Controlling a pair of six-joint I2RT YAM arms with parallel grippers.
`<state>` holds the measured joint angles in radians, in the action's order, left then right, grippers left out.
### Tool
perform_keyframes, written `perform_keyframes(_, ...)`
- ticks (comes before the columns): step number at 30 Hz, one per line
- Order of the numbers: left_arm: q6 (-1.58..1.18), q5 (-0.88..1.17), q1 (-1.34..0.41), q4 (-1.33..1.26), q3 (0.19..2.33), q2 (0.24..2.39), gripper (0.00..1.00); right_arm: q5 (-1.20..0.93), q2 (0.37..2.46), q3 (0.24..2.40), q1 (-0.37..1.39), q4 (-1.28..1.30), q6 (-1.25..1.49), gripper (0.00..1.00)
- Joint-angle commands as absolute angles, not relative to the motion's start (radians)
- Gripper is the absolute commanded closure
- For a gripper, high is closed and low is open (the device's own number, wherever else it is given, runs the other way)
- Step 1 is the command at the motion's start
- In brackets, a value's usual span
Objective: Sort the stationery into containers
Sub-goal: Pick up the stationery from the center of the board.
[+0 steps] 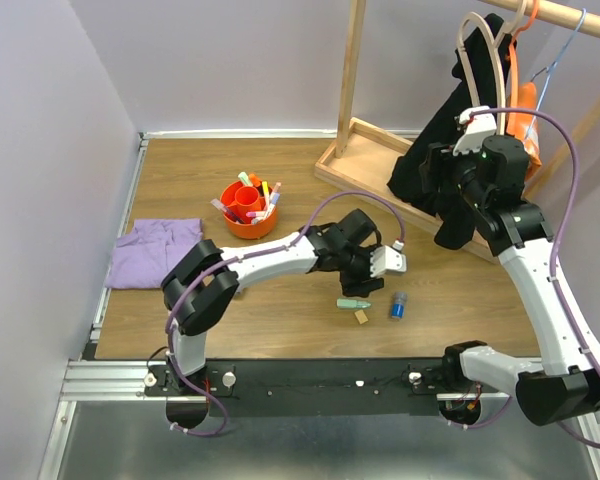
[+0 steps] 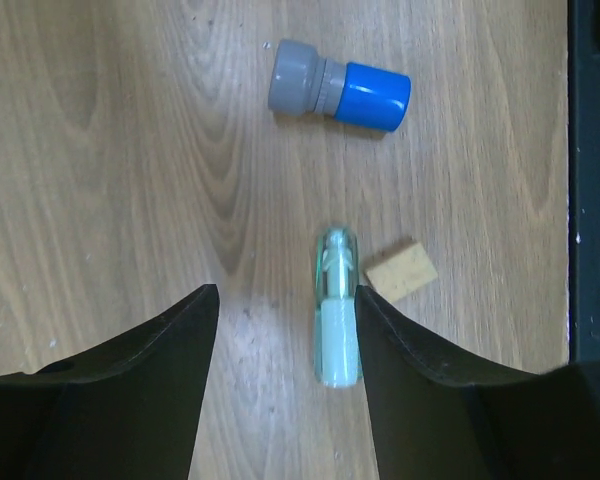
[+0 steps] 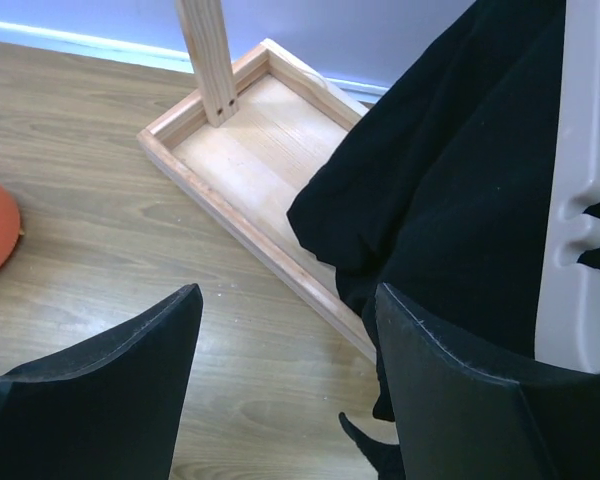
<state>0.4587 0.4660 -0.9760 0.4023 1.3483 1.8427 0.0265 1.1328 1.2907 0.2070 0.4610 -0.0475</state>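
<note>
Orange plastic marked where everything had to end up: the tub [image 1: 246, 228], with pens [image 1: 265, 195] standing in it, sat left and far on the surface [image 1: 290, 325]. Three loose pieces lay close to the near edge: a pale green capped tube [image 2: 337, 320], a tan eraser [image 2: 401, 274] just beside it on the near side, and a blue cylinder [image 2: 340, 88] apart to the right. My left end effector [image 2: 285, 300] hovered over the tube with its jaws apart and nothing between them. The tube lay off-centre, right alongside the near-side finger. I judged the step to be picking up that tube. To do it well I would shift the wrist toward the near edge until the tube sat midway, then descend so the near finger landed in the slim gap before the eraser, not on it. The dark rail [image 2: 592, 200] at the near edge left little room on that side, while bare wood lay open on the far side and leftward toward the tub. My right end effector [image 3: 288, 300] hung high by the black garment [image 3: 450, 180] above the wooden rack base [image 3: 250, 150], jaws apart and empty, well away from that route.
</note>
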Motion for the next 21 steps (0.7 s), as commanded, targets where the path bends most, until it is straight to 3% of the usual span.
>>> perform_keyframes(1,0.408,0.393,-1.015,0.414,1.394,1.899,0.36,0.066,1.095,1.261,0.199,0.433,-0.017,0.22)
perform_keyframes(21,0.384,0.351,-1.06,0.413,1.376,1.979,0.41,0.071,1.052,1.19,0.198,0.408,-0.006,0.21)
